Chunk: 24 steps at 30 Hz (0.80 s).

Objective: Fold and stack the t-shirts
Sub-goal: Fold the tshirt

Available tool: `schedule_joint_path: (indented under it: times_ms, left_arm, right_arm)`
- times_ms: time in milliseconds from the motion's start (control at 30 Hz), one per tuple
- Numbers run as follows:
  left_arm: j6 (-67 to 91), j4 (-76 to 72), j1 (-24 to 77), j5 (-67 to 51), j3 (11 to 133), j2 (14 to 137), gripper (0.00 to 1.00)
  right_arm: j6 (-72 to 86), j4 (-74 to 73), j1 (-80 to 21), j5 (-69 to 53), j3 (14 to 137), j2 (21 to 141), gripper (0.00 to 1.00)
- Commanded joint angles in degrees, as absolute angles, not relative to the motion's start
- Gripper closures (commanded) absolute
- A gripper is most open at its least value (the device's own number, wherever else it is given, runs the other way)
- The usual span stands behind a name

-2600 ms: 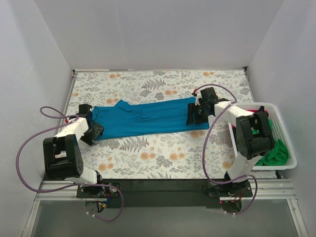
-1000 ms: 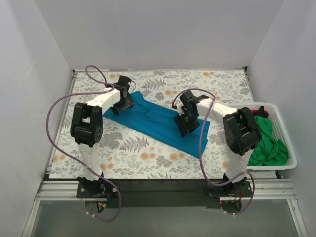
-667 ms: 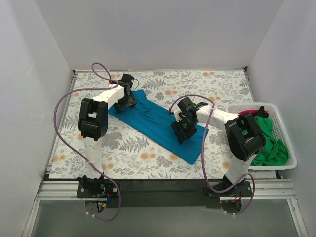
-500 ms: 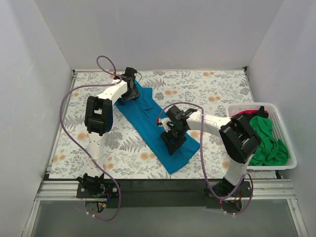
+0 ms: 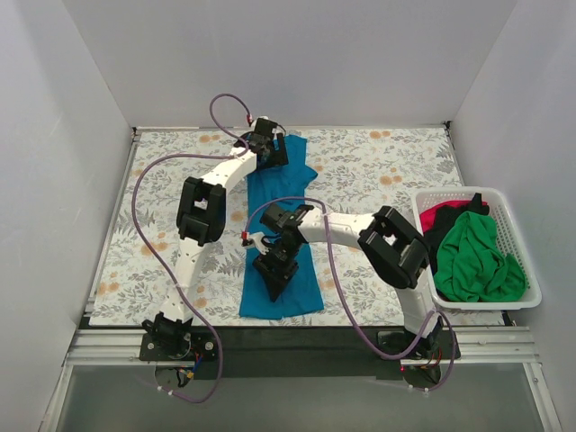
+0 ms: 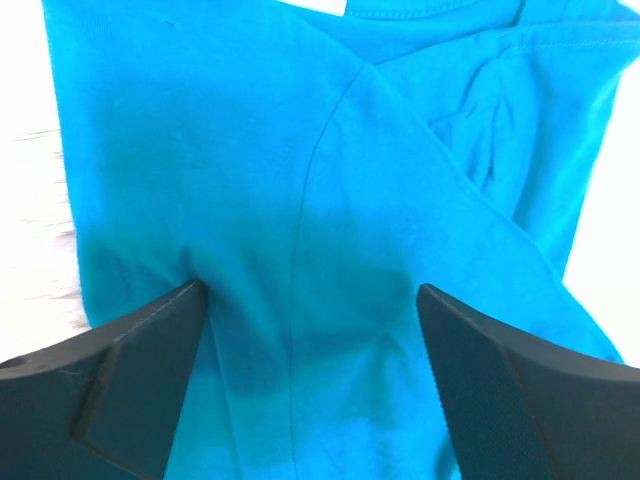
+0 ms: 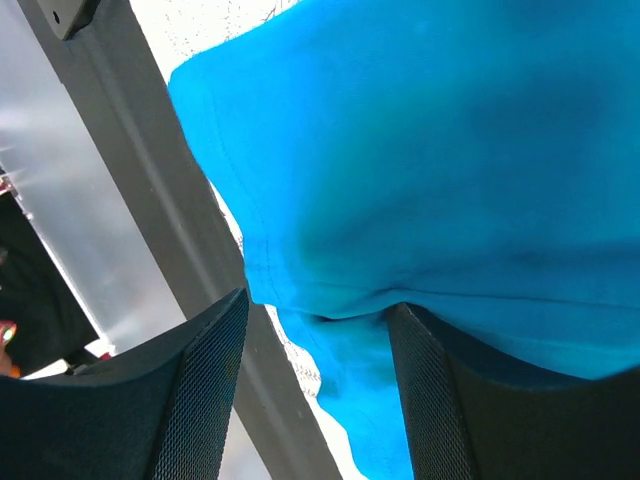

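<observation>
Left hand (image 6: 310,300), fingers wide apart, presses the far end of the teal t-shirt (image 5: 274,191). Right hand (image 7: 315,312) straddles the bunched near hem; whether it clamps, I cannot tell. The shirt has swung from crosswise to lengthwise on the worktop (image 5: 378,171), probably set for folding. Left arm stretches far, right arm bends across.
</observation>
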State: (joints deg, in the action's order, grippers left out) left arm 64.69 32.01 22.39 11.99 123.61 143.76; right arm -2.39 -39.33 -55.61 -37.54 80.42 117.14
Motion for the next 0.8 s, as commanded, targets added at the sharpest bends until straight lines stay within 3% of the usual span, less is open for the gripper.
schedule_joint_path:
  times_ms: [0,200,367,500,633,767]
  left_arm:
    - [65.47,29.71,23.99,3.16,122.87,148.62,0.13]
    - [65.30,26.11,24.00,6.23,124.01,141.96,0.09]
    - [65.30,23.82,23.47,10.89,124.63,135.20,0.07]
    - [65.65,25.91,23.47,12.13,119.13,127.49,0.08]
    - [62.68,25.58,23.82,10.11,108.06,121.39,0.08]
    - [58.03,23.21,25.22,7.74,98.21,115.67,0.15]
  right_arm:
    - [-2.99,-41.57,-56.25,-34.73,78.33,113.67,0.35]
    - [-1.50,-41.40,-48.09,-27.00,71.99,99.79,0.32]
    - [0.95,-39.99,-34.21,-23.47,71.45,94.22,0.32]
    - [9.87,-30.65,-20.37,-25.47,74.34,96.66,0.37]
    - [17.82,-23.22,-16.45,-27.15,77.51,100.80,0.42]
    - [27.32,-12.85,-14.33,-27.25,79.19,107.82,0.45]
